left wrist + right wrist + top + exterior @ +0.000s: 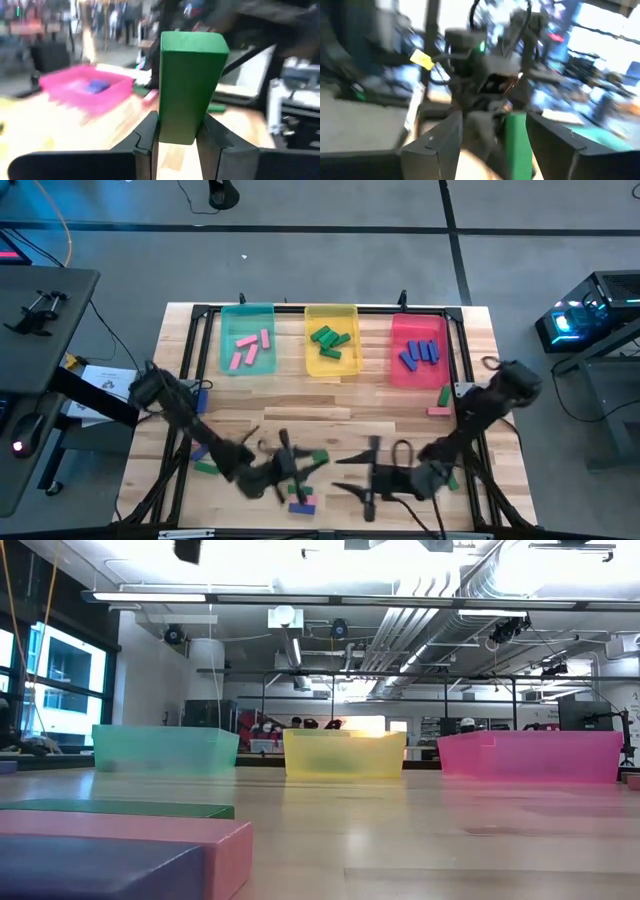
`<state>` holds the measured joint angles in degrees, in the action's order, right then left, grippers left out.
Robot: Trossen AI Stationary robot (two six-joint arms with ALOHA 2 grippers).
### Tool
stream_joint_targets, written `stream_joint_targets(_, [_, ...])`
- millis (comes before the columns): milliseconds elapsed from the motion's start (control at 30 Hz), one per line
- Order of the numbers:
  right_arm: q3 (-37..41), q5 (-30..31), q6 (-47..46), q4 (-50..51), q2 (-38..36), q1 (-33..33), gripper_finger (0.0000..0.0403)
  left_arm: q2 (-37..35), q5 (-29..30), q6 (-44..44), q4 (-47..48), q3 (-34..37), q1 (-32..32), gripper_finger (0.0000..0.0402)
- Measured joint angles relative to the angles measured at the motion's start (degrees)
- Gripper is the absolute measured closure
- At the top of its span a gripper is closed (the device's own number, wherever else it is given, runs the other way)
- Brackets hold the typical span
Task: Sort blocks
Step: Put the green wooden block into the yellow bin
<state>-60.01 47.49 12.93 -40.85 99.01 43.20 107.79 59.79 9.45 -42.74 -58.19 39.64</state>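
My left gripper [297, 464] [177, 134] is over the near middle of the table, shut on a green block [318, 457] [190, 80]. My right gripper [366, 480] [492, 145] is open just to its right and faces it; its wrist view shows the green block [518, 145] between its spread fingers, farther off. Pink blocks [250, 348] lie in the teal tray [228, 330], green blocks [331, 340] in the yellow tray [312, 363], blue blocks [419, 353] in the red tray [398, 370]. Loose blocks lie flat on the table: blue and pink [302, 502], green [207, 467]. My left gripper pinches the green block between its two fingers by one end [176, 131]. The fingers lie across the block's length, one on each broad side. The rest of the bar sticks up above the fingers [150, 127], and in the high view it points up toward the camera.
More loose blocks: a green [443, 394] and a pink [438, 411] near the right edge, a green [455, 477] by the right arm. In the low view, blue, pink and green blocks [110, 855] in a row fill the near left; the three trays [345, 753] stand along the far edge.
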Motion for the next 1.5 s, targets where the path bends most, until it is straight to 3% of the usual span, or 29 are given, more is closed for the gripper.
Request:
stream_joint_targets(133, [0.0,11.2,-9.7,16.1,-5.3,5.6,0.0198,-8.1,-11.9,17.2,26.8,-0.1,-10.1,0.0334])
stream_joint_targets(233, [0.0,16.4,-22.4,29.0,-6.1,9.7,0.0198,-11.6,-22.2,23.5,42.9,-1.1,-21.0,0.0334])
stream_joint_targets(333, [0.1,20.5,-36.4,39.0,-5.2,13.4,0.0198,-12.1,-32.8,22.6,54.0,-4.4,-32.1,0.0334])
stream_joint_targets(433, [0.1,24.0,-47.6,45.7,-3.7,16.2,0.0197,-10.7,-39.4,18.4,61.0,-8.7,-41.9,0.0334])
stream_joint_targets(633, [0.1,28.6,-55.8,48.5,-2.5,19.2,0.0197,-3.9,-51.6,12.3,70.4,-18.2,-56.2,0.0334])
stream_joint_targets(767, [0.1,28.8,-56.4,48.4,-2.4,19.1,0.0197,3.3,-53.8,9.0,75.4,-24.5,-60.1,0.0334])
stream_joint_targets(1067, [0.1,28.7,-56.6,46.6,-2.4,19.1,0.0197,16.9,-54.6,6.7,90.2,-38.7,-62.2,0.0332])
stream_joint_targets(1367, [0.1,28.3,-57.6,45.3,-2.4,19.1,0.0197,17.4,-56.5,5.4,93.6,-42.7,-63.0,0.0185])
stream_joint_targets(1500, [0.1,28.3,-57.7,45.4,-2.4,19.1,0.0197,16.5,-55.5,5.4,98.8,-45.3,-63.1,0.0163])
